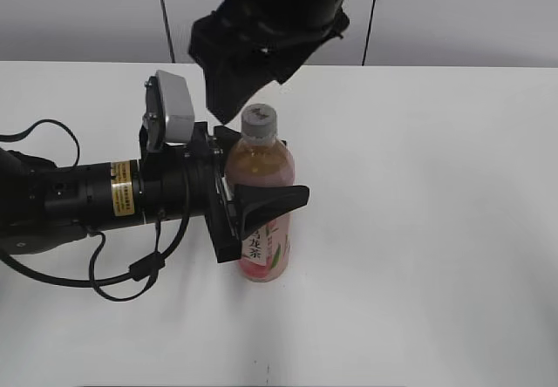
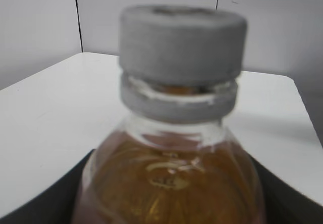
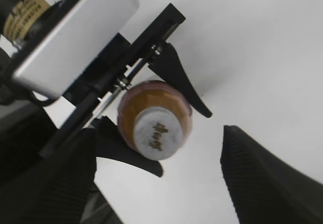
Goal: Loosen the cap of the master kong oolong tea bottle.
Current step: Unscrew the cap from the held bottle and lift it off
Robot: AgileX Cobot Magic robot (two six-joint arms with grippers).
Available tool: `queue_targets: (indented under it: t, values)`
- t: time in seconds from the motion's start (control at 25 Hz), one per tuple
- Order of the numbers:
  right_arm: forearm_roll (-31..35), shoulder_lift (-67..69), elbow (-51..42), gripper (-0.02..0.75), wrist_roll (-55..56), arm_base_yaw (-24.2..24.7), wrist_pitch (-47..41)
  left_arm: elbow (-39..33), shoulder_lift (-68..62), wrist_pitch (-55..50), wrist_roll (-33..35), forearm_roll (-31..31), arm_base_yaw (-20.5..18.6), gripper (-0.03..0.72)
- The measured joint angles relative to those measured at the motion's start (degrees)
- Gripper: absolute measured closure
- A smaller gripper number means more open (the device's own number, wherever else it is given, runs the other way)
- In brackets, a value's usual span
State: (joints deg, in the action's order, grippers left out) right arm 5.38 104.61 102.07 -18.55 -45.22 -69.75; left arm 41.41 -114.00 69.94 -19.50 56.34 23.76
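The master kong oolong tea bottle (image 1: 261, 162) stands upright on the white table (image 1: 436, 230), amber tea above a pink label. Its cap (image 1: 260, 119) is on. My left gripper (image 1: 275, 197) comes in from the left and is shut on the bottle's body just below the shoulder. The left wrist view shows the cap (image 2: 181, 42) and the bottle's neck (image 2: 171, 178) close up, between the jaws (image 2: 169, 204). My right gripper (image 1: 234, 91) hangs above and behind the cap, open and apart from it. In the right wrist view the cap (image 3: 156, 133) lies beyond the spread fingers (image 3: 161, 183).
The left arm's grey camera box (image 1: 174, 108) and black cables (image 1: 131, 274) lie left of the bottle. The table's far edge meets a grey wall (image 1: 453, 12). Bare table spreads to the right and in front.
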Motion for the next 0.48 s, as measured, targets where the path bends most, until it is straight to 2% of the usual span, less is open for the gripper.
queue_targets:
  t: [0.16,0.32,0.48]
  values:
    - [3.8,0.0,0.0,0.153,11.4,0.0,-0.1,0.0,0.0,0.0,-0.1,0.0,0.0,0.243]
    - [1.7,0.0,0.0,0.153,20.6,-0.1,0.0,0.0,0.0,0.0,-0.1,0.0,0.0,0.243]
    - [0.9,0.0,-0.1,0.153,22.9,-0.1,0.0,0.0,0.0,0.0,-0.1,0.0,0.0,0.243]
